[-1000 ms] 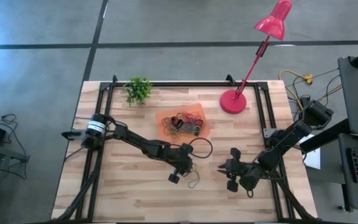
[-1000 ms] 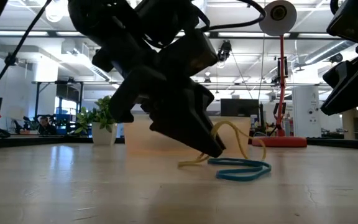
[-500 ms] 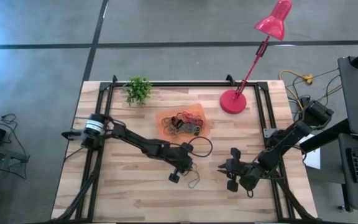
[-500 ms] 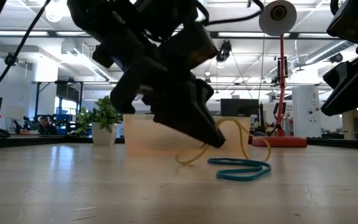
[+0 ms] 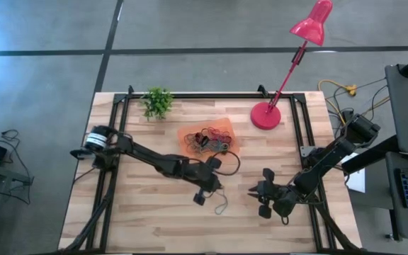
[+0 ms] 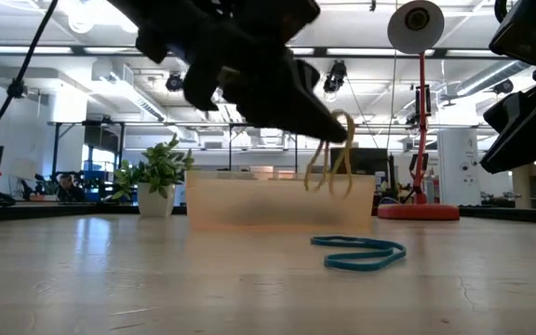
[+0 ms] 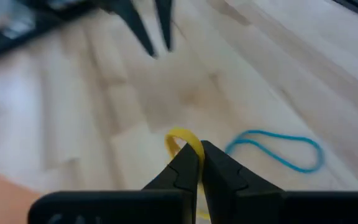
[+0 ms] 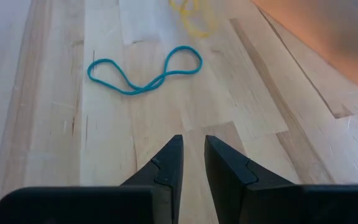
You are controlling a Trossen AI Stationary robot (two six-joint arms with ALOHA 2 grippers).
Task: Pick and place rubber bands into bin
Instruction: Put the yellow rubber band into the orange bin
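Observation:
My left gripper [image 5: 217, 185] is shut on a yellow rubber band [image 6: 329, 166] above the table's middle, a little toward the near side of the orange bin [image 5: 229, 145]. The bin holds several bands [image 5: 207, 140] in mixed colours. The yellow band also shows in the left wrist view [image 7: 183, 139] and in the right wrist view [image 8: 194, 20]. A blue rubber band [image 6: 359, 251] lies flat on the wood below and toward the near edge of my left gripper; it also shows in the high view [image 5: 222, 207] and in the right wrist view [image 8: 145, 68]. My right gripper [image 8: 192, 146] waits low at the right of the blue band, its fingers a narrow gap apart and empty. My left gripper pinches the yellow band's upper part [image 6: 342, 128] between its two fingertips [image 7: 192, 163]. The fingers slant down from the table's left. The band hangs slack below the fingertips as a loose loop, clear of the table.
A red lamp stands with its round base [image 5: 265, 115] at the far right. A small green plant [image 5: 158, 103] stands at the far left. Black frame rails [image 5: 116, 120] run along the table's left and right sides. Bare wood lies along the near edge.
My left gripper has shut on the yellow band, risen and gone a little toward the bin. The band's lower end, which lay on the table beside the blue band, is now lifted clear and hangs free. The blue band has stayed where it was.

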